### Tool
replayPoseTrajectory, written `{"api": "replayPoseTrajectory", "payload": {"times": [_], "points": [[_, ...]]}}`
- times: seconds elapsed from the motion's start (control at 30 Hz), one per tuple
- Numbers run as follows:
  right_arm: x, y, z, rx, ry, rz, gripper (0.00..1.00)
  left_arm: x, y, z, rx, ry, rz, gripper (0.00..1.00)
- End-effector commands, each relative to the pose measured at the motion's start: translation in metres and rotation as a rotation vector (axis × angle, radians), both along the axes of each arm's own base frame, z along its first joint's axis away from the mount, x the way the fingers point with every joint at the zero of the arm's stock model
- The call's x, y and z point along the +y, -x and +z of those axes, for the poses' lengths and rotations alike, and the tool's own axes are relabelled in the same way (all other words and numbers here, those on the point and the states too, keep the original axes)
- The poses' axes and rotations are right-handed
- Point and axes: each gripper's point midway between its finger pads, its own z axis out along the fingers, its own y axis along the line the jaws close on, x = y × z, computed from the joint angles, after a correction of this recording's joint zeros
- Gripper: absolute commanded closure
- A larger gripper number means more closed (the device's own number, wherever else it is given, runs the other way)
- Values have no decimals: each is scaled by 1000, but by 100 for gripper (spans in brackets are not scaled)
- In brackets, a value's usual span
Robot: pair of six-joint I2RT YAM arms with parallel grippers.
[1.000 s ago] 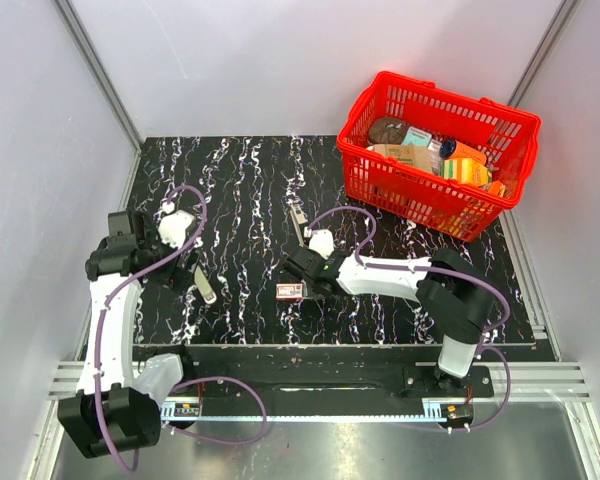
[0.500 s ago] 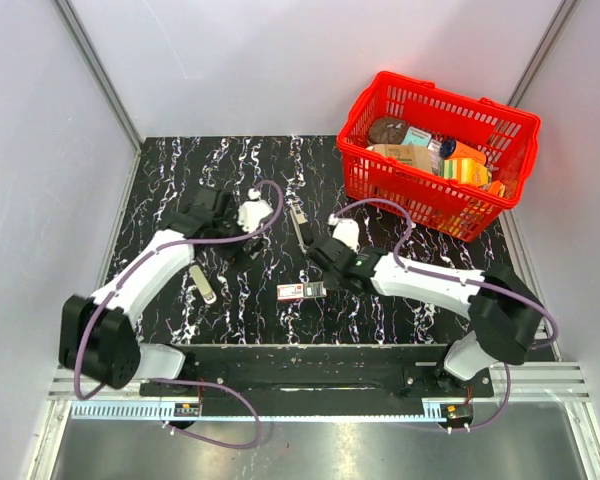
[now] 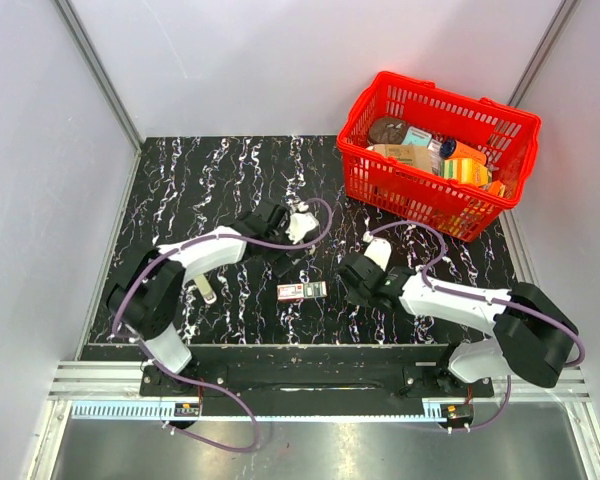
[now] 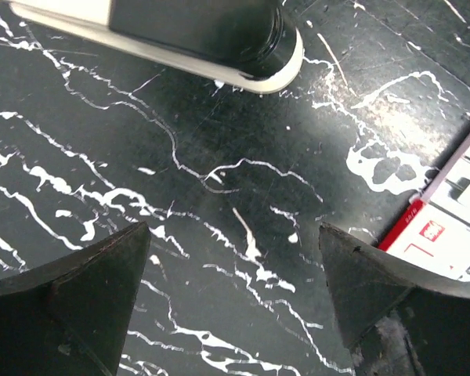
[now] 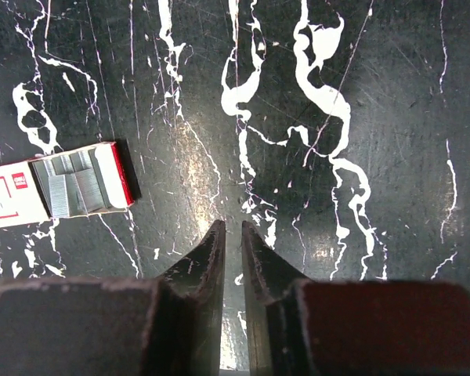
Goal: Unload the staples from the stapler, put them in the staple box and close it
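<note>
The stapler (image 4: 196, 35), black on a pale base, lies at the top of the left wrist view, ahead of my open, empty left gripper (image 4: 233, 231). In the top view the left wrist covers it. My left gripper (image 3: 283, 262) hovers low over the mat, beside the red-and-white box (image 3: 302, 291). A pale beige object lies on the mat to the left by my left forearm. My right gripper (image 3: 348, 280) is shut and empty, right of the box. In the right wrist view my right gripper (image 5: 232, 225) points at bare mat.
The red-and-white box (image 5: 59, 188) has an open end showing grey staple rows; its corner also shows in the left wrist view (image 4: 446, 231). A red basket (image 3: 435, 150) full of groceries stands at the back right. The black marbled mat (image 3: 220, 170) covers the table.
My left arm has swung from the left side rightward to the stapler's place. My right gripper has drawn back to the right, away from the box.
</note>
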Motion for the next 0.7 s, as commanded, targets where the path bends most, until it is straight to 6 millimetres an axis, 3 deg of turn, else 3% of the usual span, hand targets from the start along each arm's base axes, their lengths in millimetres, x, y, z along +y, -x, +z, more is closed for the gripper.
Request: {"api": "replayPoseTrajectory", "payload": {"times": [0.0,0.27,0.67], "points": [[10,-10,11,-46,-119,-51,82,-23,-25,9,-108,17,26,7],[13,-17,9,-43,-176,-59,83,-34,-15,-10,-115,-84,9,7],[15,-22,6,-45,-170,-47,83,-37,49,-28,-16,-135,-48,7]]}}
